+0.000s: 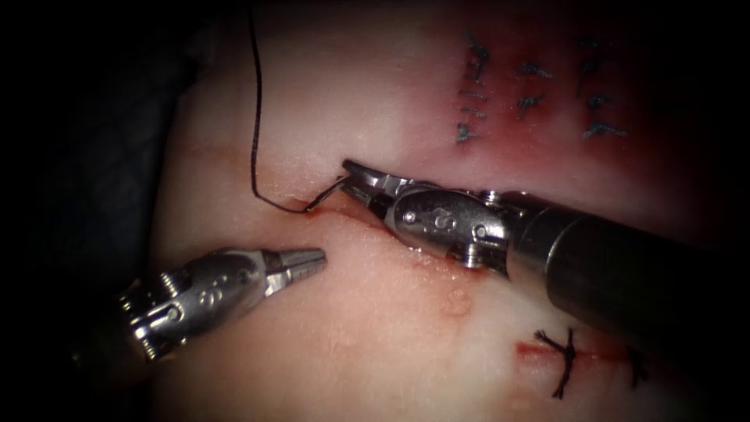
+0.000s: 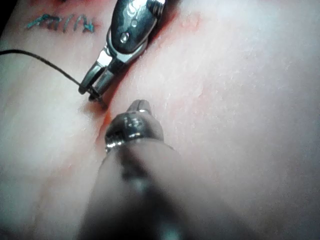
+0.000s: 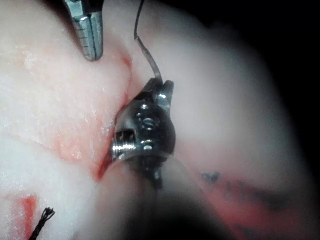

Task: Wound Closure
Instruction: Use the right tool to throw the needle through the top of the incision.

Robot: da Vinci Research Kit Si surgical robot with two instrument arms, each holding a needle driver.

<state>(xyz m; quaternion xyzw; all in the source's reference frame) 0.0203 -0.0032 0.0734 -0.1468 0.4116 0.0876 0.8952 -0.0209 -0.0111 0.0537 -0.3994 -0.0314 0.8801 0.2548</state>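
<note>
The cut point(image 1: 406, 244) runs across the pale tissue point(image 1: 351, 359). My right tool point(image 1: 349, 170) reaches in from the right to the cut's left end, jaws shut on the curved needle point(image 1: 326, 195) near its tail. The rest of the curve is hidden under the jaws, so I cannot tell whether it is in the tissue. Black thread point(image 1: 254, 117) runs from the tail upward out of view. My left tool point(image 1: 320, 258) hovers just below and left of there, jaws shut and holding nothing. The left wrist view shows the right tool point(image 2: 91, 90) with thread point(image 2: 45, 61) trailing away.
A tied black stitch point(image 1: 564, 359) sits on a red line at the lower right. Blue stitches and red fluid lie on the tissue at the upper right. Dark cloth point(image 1: 94, 156) borders the tissue on the left.
</note>
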